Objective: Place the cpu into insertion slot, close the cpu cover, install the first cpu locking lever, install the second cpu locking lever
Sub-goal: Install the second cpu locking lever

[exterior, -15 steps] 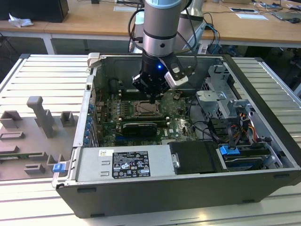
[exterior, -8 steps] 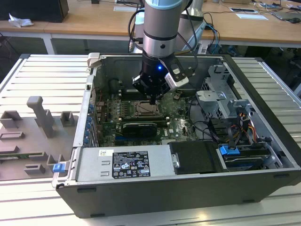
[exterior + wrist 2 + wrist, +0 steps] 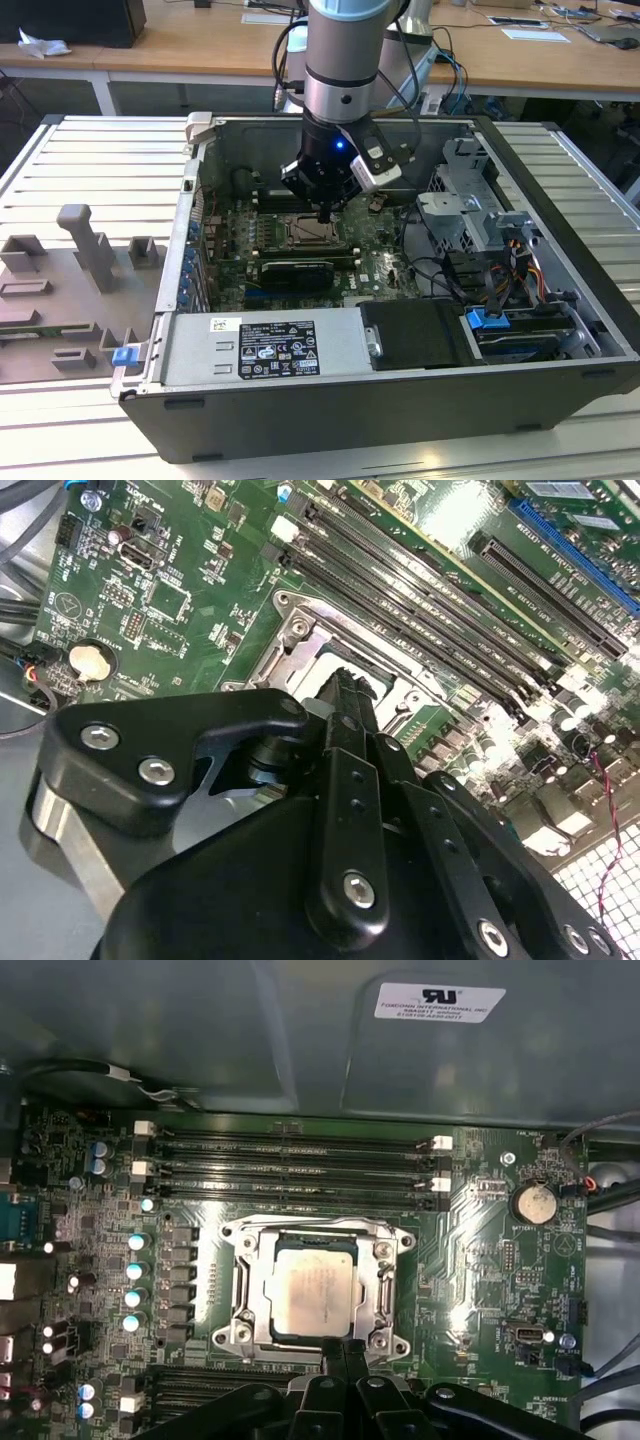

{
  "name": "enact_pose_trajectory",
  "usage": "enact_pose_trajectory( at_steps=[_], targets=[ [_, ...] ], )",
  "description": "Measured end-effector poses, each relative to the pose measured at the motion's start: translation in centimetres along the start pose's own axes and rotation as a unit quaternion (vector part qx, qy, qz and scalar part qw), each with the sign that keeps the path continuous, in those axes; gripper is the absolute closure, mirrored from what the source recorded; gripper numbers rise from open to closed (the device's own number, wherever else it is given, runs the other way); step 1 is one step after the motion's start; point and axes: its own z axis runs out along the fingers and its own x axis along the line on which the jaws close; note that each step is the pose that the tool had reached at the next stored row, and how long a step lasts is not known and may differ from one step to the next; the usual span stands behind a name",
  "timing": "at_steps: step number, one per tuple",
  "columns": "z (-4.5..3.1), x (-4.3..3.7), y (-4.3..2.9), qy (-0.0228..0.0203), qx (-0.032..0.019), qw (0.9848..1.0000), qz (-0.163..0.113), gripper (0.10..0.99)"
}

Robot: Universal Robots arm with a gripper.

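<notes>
The cpu (image 3: 312,1295) lies flat in the insertion slot (image 3: 400,1245), its pale metal face showing through the window of the cpu cover (image 3: 380,1285). The cover lies down flat around the chip. My gripper (image 3: 346,1348) hangs just above the socket's edge with its black fingers pressed together and nothing between them. In the exterior view the gripper (image 3: 323,214) points down at the insertion slot (image 3: 310,232) in the middle of the green board. In the second wrist view the fingertips (image 3: 347,680) hide part of the cover (image 3: 298,645). I cannot make out the locking levers.
Long black memory slots (image 3: 290,1165) run beside the socket. A black graphics card (image 3: 292,272), the power supply (image 3: 265,345), loose cables (image 3: 440,270) and a drive cage (image 3: 470,200) crowd the open case. Grey fixtures (image 3: 85,245) stand at the exterior view's left.
</notes>
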Motion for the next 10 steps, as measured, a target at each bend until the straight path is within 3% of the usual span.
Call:
enact_pose_trajectory(
  at_steps=[10],
  targets=[
    [-0.03,0.05,-1.07,0.0000,-0.0020,1.0000,0.000,0.980]
  ],
)
